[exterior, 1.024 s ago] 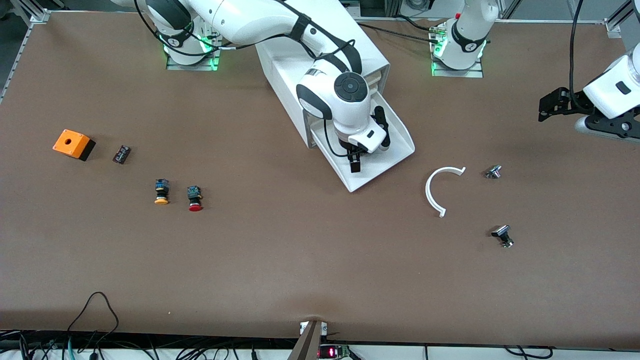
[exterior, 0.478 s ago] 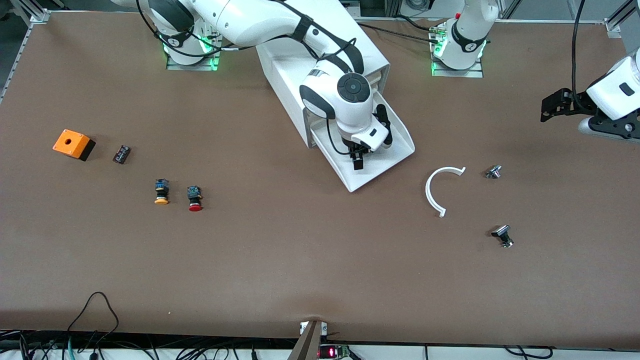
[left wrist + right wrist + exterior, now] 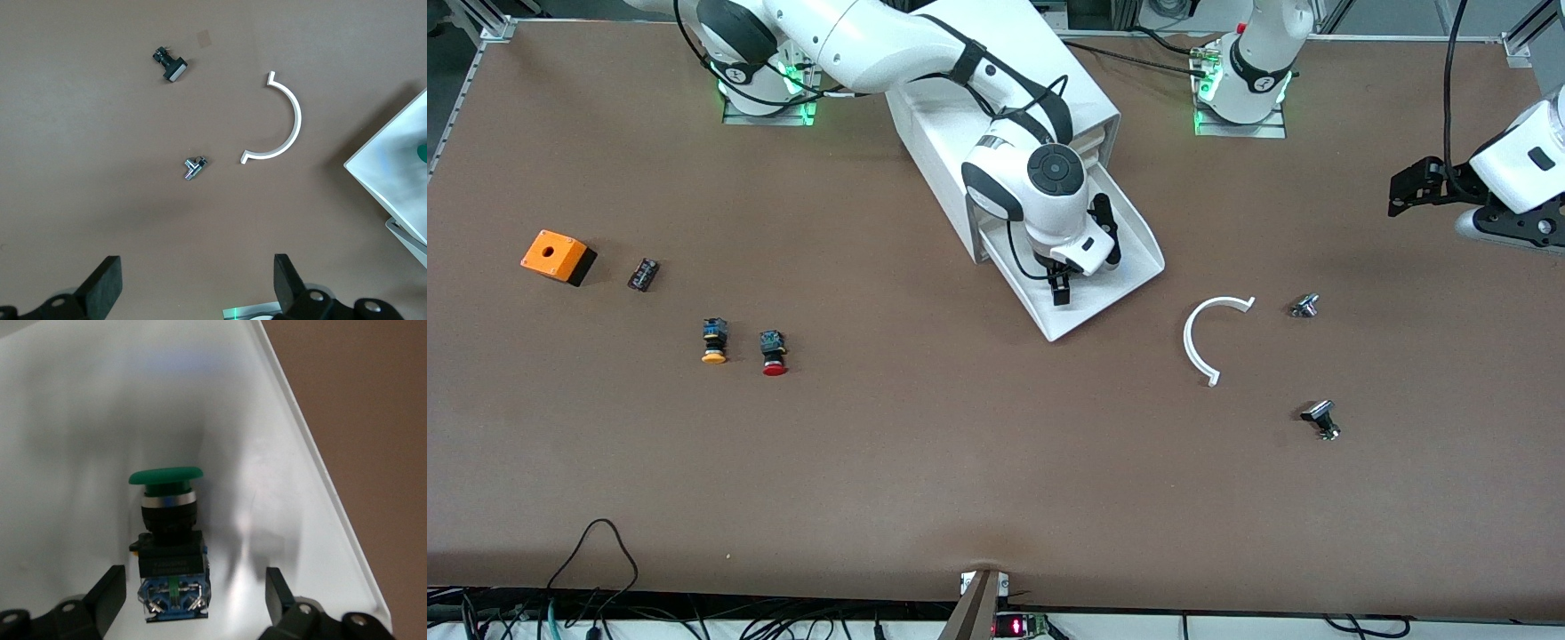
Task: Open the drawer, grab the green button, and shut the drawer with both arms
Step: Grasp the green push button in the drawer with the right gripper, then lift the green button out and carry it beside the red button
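The lowest drawer (image 3: 1129, 253) of the white cabinet (image 3: 934, 124) is pulled out. The right arm reaches down into it. My right gripper (image 3: 1060, 292) is open inside the drawer. In the right wrist view the green-capped button (image 3: 170, 540) lies on its side on the drawer floor (image 3: 80, 420). Its blue base sits between my right gripper's (image 3: 193, 593) spread fingers (image 3: 110, 587), which do not touch it. My left gripper (image 3: 1396, 188) is open and empty, up in the air at the left arm's end of the table, where the arm waits. It also shows in the left wrist view (image 3: 197, 280).
A white curved strip (image 3: 1193, 342) and two small metal parts (image 3: 1304, 306) (image 3: 1320, 418) lie beside the drawer toward the left arm's end. The yellow-capped button (image 3: 713, 340), red-capped button (image 3: 773, 353), orange box (image 3: 558, 256) and small black part (image 3: 643, 274) lie toward the right arm's end.
My right gripper has shifted slightly within the drawer, staying open. The left arm drew back a little toward its end of the table, then held still.
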You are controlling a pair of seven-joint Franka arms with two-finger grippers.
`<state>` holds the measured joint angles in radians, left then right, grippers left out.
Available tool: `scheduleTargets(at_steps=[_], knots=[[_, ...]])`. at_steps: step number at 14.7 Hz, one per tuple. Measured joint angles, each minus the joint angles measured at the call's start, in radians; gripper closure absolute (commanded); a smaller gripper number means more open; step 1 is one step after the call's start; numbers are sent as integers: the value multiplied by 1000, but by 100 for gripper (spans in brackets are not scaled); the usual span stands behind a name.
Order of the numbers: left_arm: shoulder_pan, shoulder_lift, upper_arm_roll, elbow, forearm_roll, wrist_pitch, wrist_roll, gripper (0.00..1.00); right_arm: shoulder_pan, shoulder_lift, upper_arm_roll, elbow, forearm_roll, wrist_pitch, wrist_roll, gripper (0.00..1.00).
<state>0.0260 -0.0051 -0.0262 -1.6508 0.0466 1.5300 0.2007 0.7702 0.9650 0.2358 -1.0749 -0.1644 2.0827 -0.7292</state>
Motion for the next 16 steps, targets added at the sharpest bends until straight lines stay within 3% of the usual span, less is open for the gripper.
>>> scheduleTargets(at_steps=[3, 8, 16], knots=[[0, 0, 0, 0, 0, 0, 0, 0, 0, 0, 0, 0, 0, 17, -2, 50], [0, 0, 0, 0, 0, -1, 0, 0, 0, 0, 8, 1, 0, 34, -2, 63], [0, 0, 0, 0, 0, -2, 0, 0, 13, -28, 16, 37, 0, 33, 139, 64]])
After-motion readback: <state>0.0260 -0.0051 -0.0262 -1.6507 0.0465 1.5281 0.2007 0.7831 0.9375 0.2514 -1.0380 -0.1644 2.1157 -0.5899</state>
